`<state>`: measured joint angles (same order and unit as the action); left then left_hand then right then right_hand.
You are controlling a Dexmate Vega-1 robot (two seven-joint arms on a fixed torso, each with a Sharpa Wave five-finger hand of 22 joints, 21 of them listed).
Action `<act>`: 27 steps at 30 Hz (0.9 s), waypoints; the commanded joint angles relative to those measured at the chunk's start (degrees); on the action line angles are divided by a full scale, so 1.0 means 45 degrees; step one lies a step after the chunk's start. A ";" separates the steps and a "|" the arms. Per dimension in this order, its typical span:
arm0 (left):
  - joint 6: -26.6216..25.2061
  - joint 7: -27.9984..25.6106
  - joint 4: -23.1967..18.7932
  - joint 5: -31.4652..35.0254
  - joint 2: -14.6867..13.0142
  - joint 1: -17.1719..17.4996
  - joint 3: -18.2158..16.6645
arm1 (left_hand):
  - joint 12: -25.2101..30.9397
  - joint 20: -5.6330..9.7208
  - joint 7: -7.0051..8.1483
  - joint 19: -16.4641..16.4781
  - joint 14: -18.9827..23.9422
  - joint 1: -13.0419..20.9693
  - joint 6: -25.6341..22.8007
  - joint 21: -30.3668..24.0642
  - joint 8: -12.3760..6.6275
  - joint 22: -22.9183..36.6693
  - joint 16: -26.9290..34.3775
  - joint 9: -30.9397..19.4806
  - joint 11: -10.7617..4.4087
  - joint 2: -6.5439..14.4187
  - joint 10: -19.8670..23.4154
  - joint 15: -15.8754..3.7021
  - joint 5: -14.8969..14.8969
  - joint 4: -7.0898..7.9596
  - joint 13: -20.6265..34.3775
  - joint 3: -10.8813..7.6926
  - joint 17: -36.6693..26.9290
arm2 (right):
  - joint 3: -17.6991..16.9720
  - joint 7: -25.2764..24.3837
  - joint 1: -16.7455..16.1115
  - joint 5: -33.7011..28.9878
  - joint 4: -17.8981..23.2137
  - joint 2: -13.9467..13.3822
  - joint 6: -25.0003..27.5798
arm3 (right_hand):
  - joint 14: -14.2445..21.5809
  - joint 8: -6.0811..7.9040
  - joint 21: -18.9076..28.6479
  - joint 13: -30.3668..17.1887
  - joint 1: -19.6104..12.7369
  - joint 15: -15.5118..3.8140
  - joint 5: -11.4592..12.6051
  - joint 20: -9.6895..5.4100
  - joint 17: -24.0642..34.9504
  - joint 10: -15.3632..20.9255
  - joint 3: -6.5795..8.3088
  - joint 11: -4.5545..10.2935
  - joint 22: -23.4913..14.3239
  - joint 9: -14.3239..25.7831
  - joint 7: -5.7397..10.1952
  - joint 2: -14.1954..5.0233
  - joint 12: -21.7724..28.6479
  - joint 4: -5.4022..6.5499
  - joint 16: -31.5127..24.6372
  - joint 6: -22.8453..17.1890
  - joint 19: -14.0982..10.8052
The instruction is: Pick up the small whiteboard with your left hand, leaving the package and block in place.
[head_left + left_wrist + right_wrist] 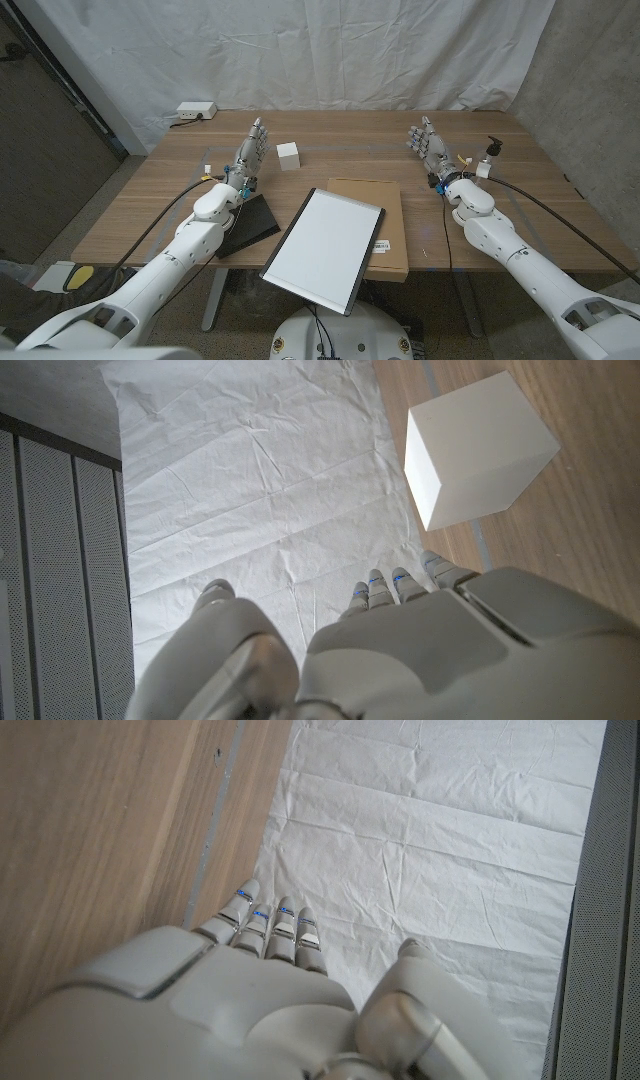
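White-faced small whiteboard [326, 249] lies untouched across the cardboard package [385, 226], the left hand [250, 152] released, empty near the white block [288, 155], pickup not begun

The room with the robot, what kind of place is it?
Probably a lab or test room. A white sheet hangs as a backdrop behind the wooden table, a power strip sits on it, and the wall looks like bare concrete.

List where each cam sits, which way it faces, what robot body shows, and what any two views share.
Head view: on the robot's head, looking down at the table; both arms, left hand, right hand, whiteboard.
Left wrist view: on the left wrist's palm side, facing the white block and backdrop sheet.
Right wrist view: on the right wrist's palm side, facing tabletop and sheet.
Shared: head and left wrist views both show the block.
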<state>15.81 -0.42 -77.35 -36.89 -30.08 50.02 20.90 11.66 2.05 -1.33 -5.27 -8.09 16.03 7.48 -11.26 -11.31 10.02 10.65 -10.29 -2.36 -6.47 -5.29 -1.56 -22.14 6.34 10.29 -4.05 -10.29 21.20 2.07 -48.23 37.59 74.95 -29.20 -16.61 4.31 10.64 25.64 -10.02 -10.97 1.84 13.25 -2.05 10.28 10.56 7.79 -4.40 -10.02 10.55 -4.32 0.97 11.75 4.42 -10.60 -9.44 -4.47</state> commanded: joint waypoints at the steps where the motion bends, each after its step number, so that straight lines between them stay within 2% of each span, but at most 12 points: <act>1: -0.0312 -0.0710 -0.0893 0.0157 -0.0200 0.0468 -0.0111 | 0.0071 0.1044 -0.0015 -0.0115 -0.0073 0.0152 0.0075 -0.0063 -0.0086 0.0040 0.0069 -0.0065 -0.0031 0.0031 -0.0092 0.0023 -0.0072 0.0091 0.0067 0.0022 -0.0040 | 0.0006 0.0158 -0.0078 0.0149 -0.0016 0.0086 -0.0048 | 0.0130 0.0087 0.0058 -0.0058 -0.0154 0.0049 0.0085 -0.0188 0.0049 0.0136 0.0123 0.0039 -0.0020 0.0048 0.0000 -0.0020 0.0063 -0.0034 -0.0053 -0.0122 -0.0127; 22: -0.0696 -0.0917 -0.1159 0.0465 -0.0302 0.0248 0.0050 | 0.0150 0.0983 -0.0002 -0.0016 0.0193 0.0420 -0.0325 -0.0081 -0.0183 0.0042 0.0118 -0.0066 0.0023 0.0373 0.0227 0.0028 -0.0173 0.0011 0.0078 -0.0068 -0.0035 | -0.0266 -0.0089 -0.0394 0.0337 0.0122 -0.0044 -0.0043 | 0.0166 0.0128 -0.0034 -0.0065 -0.0231 0.0059 0.0109 -0.0142 0.0045 0.0155 0.0138 0.0023 -0.0025 0.0049 0.0056 -0.0079 0.0058 -0.0092 -0.0066 -0.0215 -0.0182; 24: -0.0725 -0.0900 -0.1262 0.0473 -0.0375 0.0304 0.0042 | 0.0197 0.0958 -0.0043 0.0003 0.0285 0.0540 -0.0447 -0.0081 -0.0212 0.0042 0.0134 -0.0069 -0.0057 0.0497 0.0386 0.0028 -0.0197 -0.0029 0.0085 -0.0122 -0.0034 | -0.0283 -0.0113 -0.0383 0.0340 0.0097 -0.0040 -0.0045 | 0.0224 0.0131 -0.0050 -0.0066 -0.0241 0.0085 0.0111 -0.0152 0.0047 0.0154 0.0140 0.0033 -0.0026 0.0049 0.0052 -0.0091 0.0055 -0.0100 -0.0089 -0.0222 -0.0189; 27: -0.0722 -0.1000 -0.1432 0.0444 -0.0413 0.0452 -0.0019 | 0.0297 0.0900 -0.0114 0.0165 0.0543 0.0757 -0.0842 -0.0125 -0.0322 0.0042 0.0185 -0.0077 0.0003 0.0674 0.0725 0.0086 -0.0225 -0.0112 0.0106 -0.0194 -0.0035 | -0.0317 -0.0160 -0.0374 0.0348 0.0071 -0.0017 -0.0084 | 0.0285 0.0129 -0.0052 -0.0068 -0.0247 0.0094 0.0112 -0.0161 0.0049 0.0159 0.0141 0.0045 -0.0028 0.0049 0.0055 -0.0101 0.0056 -0.0106 -0.0113 -0.0218 -0.0233</act>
<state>13.16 -4.26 -81.96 -35.10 -31.17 51.17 20.97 12.38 2.04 -1.72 -5.25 -6.58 18.50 5.13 -11.26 -12.10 10.01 11.03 -10.52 -2.57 -3.99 -3.16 -1.31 -22.81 5.99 10.55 -4.37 -10.27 20.30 1.89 -49.73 38.91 75.45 -29.21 -16.75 4.84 11.09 25.39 -10.00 -11.35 2.35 13.25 -2.14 10.27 10.79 8.01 -4.16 -10.01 10.54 -4.09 0.59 11.75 4.20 -10.81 -10.05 -5.00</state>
